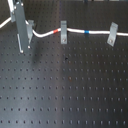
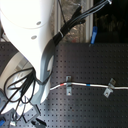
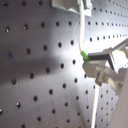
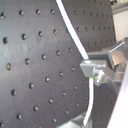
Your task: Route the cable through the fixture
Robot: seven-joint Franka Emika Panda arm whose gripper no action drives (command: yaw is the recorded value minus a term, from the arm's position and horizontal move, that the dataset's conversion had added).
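The white cable (image 1: pixel 47 33) lies across the black board, with a red band (image 1: pixel 61 31) and a blue band (image 1: pixel 87 32). It runs past the middle grey clip (image 1: pixel 63 32) and the right clip (image 1: pixel 113 34). A third clip (image 1: pixel 31 26) stands right beside my gripper (image 1: pixel 25 40), partly hidden by it. The gripper stands upright at the first exterior view's left, shut on the cable. Both wrist views show the cable (image 3: pixel 80 37) (image 4: pixel 75 35) entering the closed fingers (image 3: pixel 100 67) (image 4: pixel 95 67). In the second exterior view the arm hides the gripper; the cable (image 2: pixel 77 86) and two clips (image 2: pixel 68 86) (image 2: pixel 109 89) show.
The black perforated board (image 1: pixel 65 85) fills the near side. The arm's white body (image 2: pixel 30 35) and its hoses fill the second exterior view's left. A pale piece (image 3: pixel 70 5), possibly a clip, sits where the cable leaves the first wrist view.
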